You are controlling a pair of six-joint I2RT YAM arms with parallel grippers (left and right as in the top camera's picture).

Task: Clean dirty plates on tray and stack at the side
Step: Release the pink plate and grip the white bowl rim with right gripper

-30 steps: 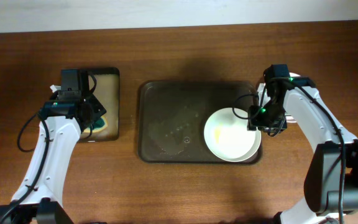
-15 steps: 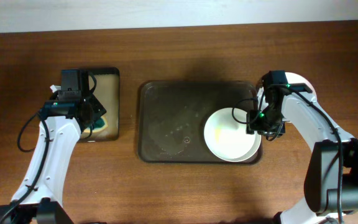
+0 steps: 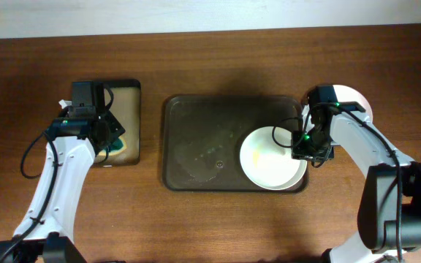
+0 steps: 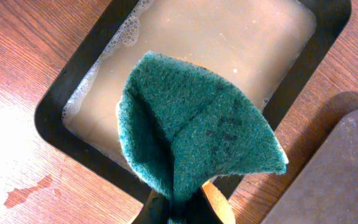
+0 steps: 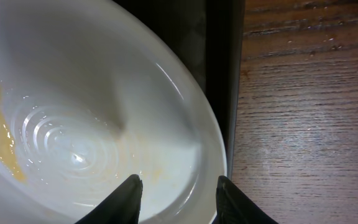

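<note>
- While the plate [image 3: 269, 159] lies unmoved, yellow-smeared, in the tray's [image 3: 196, 139] near right corner, the right gripper [image 5: 180, 186] has come down at its right rim, fingers apart astride the edge.
- A lift looks close.
- Left gripper [image 4: 178, 208] pinches the sponge [image 4: 191, 124] above the soap tray [image 4: 64, 93].

Round white plate [image 5: 73, 93]: smooth, glossy glazed finish, wet sheen, yellow greasy smear. Large dark brown rectangular tray [image 3: 196, 131]: smooth, dull sheen, plastic-looking. Green scouring sponge [image 4: 191, 130]: coarse, fibrous, matt. Narrow black tray [image 4: 51, 106]: smooth, plastic-looking, slight gloss; cloudy foamy water inside. Brown wooden table [image 3: 196, 219]: visible grain, satin finish.
</note>
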